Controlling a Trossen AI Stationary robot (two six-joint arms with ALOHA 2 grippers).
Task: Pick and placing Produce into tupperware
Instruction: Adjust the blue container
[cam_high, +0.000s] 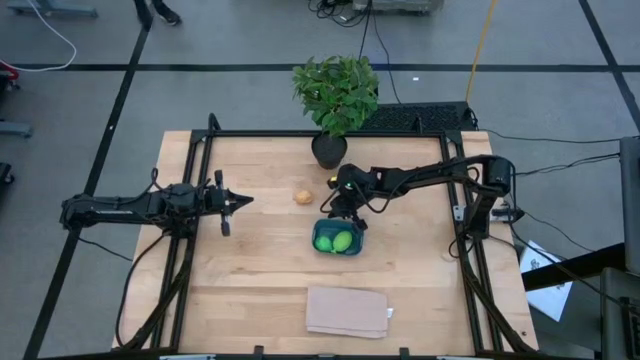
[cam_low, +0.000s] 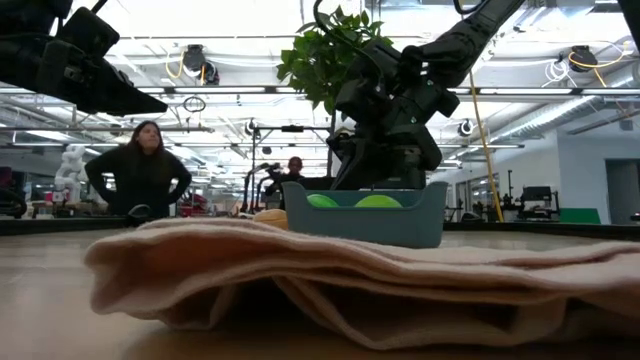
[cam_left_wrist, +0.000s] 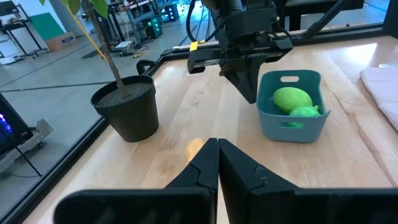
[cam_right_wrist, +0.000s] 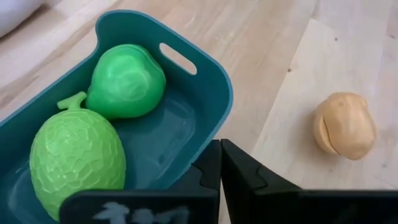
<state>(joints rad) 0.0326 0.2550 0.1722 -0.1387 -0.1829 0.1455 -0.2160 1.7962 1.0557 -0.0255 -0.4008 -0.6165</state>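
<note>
No brand name or readable label shows on any item; a white marking on the right gripper's body in the right wrist view is too blurred to read.

The teal tupperware (cam_high: 338, 241) sits near the middle of the wooden table (cam_high: 250, 270) and serves as the landmark here. It holds 2 green produce pieces: a netted melon-shaped piece (cam_right_wrist: 76, 157) and a smoother pepper-shaped piece (cam_right_wrist: 126, 79), touching each other inside the container. The 3rd piece, an orange-tan potato-like piece (cam_high: 303, 197), lies on the bare table outside the tupperware, near its far-left corner and apart from it.

The right gripper (cam_high: 334, 211) hangs just over the far rim of the tupperware, fingers pressed together with nothing between them. The left gripper (cam_high: 232, 203) waits well to the left of the tupperware, fingers likewise closed and empty.

A potted plant (cam_high: 336, 95) in a black pot stands beyond the tupperware, at the far table edge. A folded tan cloth (cam_high: 347, 311) lies on the near side of the tupperware; in the low view it blocks the lower part of the container and most of the tabletop. Beyond the table, 2 people are in the room, one standing with hands on hips.
</note>
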